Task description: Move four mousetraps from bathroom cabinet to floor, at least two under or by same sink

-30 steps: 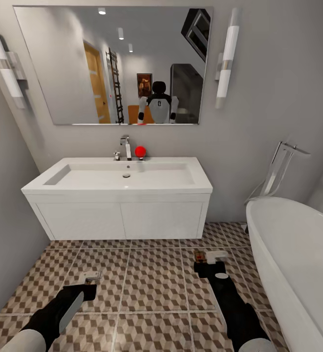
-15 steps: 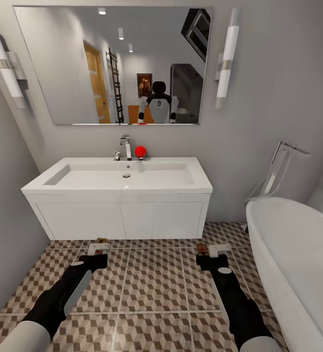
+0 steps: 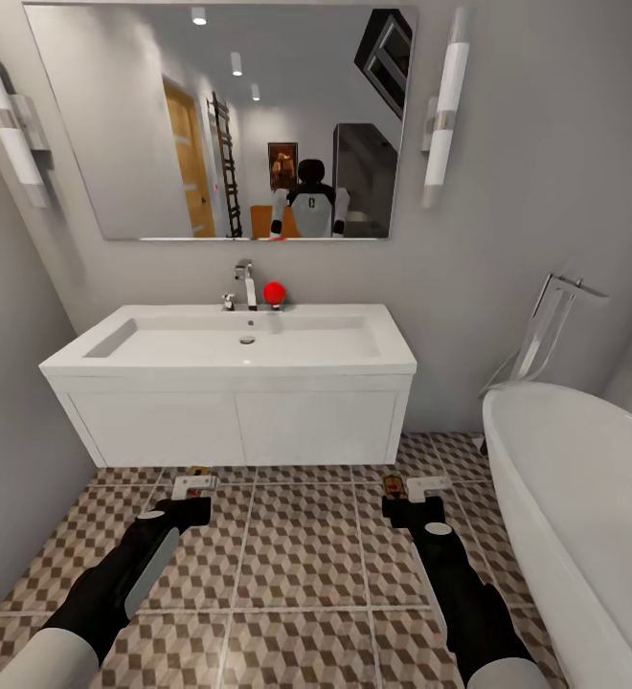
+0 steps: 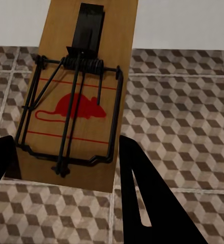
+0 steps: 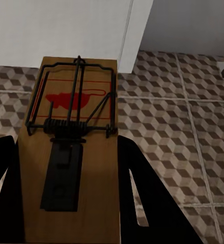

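Note:
Two mousetraps are in hand, each a brown wooden board with dark wire and a red mouse mark. My left gripper (image 3: 193,486) is shut on one mousetrap (image 3: 197,475) (image 4: 76,96), low over the bathroom floor (image 3: 302,560) just before the left half of the white vanity (image 3: 235,426). My right gripper (image 3: 416,488) is shut on the other mousetrap (image 3: 392,483) (image 5: 74,152) near the vanity's right corner. In both wrist views a black finger (image 4: 142,203) (image 5: 142,198) flanks each side of the board. The sink (image 3: 163,346) with its chrome faucet (image 3: 246,284) sits above.
A big white bathtub (image 3: 584,478) takes up the right side, with a chrome floor tap (image 3: 546,335) behind it. A grey wall (image 3: 10,459) closes in on the left. A red ball-like item (image 3: 275,293) stands by the faucet, under a wide mirror (image 3: 220,124).
My left arm has reached forward toward the vanity with its mousetrap. The right arm has edged forward slightly. The head view has tipped a little.

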Robot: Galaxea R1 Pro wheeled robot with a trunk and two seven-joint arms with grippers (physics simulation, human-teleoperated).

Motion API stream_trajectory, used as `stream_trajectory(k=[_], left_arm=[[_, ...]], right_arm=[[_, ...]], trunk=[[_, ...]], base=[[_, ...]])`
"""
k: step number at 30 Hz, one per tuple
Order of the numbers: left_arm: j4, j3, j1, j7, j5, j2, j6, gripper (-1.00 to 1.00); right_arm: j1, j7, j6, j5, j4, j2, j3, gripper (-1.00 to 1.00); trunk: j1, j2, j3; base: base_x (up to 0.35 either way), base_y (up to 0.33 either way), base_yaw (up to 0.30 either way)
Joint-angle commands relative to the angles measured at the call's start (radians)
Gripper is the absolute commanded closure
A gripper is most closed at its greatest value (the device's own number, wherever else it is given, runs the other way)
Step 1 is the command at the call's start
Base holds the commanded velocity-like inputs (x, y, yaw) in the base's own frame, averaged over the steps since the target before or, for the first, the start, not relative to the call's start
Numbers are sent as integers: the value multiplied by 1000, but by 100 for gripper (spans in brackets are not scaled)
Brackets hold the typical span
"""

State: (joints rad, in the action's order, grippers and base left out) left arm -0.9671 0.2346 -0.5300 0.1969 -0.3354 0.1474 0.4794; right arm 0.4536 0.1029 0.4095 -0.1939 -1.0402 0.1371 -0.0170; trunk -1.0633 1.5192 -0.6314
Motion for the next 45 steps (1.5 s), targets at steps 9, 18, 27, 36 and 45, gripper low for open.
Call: stream_trajectory(k=[9, 18, 27, 36, 45], left_arm=[[4, 5, -1, 10, -7, 1, 4, 100], [8, 5, -1, 10, -8, 1, 4, 100], [13, 5, -1, 10, -8, 1, 4, 100], [19, 5, -1, 10, -8, 0, 4, 100], [22, 6, -1, 10, -8, -2, 4, 100]], right_arm=[[0, 1, 9, -8, -1, 0, -1, 100], [0, 1, 9, -8, -1, -2, -1, 100], [0, 1, 9, -8, -5, 2, 3, 100], [0, 1, 9, -9, -9, 3, 3, 100], [0, 1, 9, -7, -8, 3, 3, 100]], trunk=[[-35, 64, -29], [-69, 127, -57], [-104, 190, -86], [-138, 253, -114], [-173, 316, -142]], base=[[0, 0, 0], [0, 0, 0], [0, 0, 0], [0, 0, 0], [0, 0, 0]])
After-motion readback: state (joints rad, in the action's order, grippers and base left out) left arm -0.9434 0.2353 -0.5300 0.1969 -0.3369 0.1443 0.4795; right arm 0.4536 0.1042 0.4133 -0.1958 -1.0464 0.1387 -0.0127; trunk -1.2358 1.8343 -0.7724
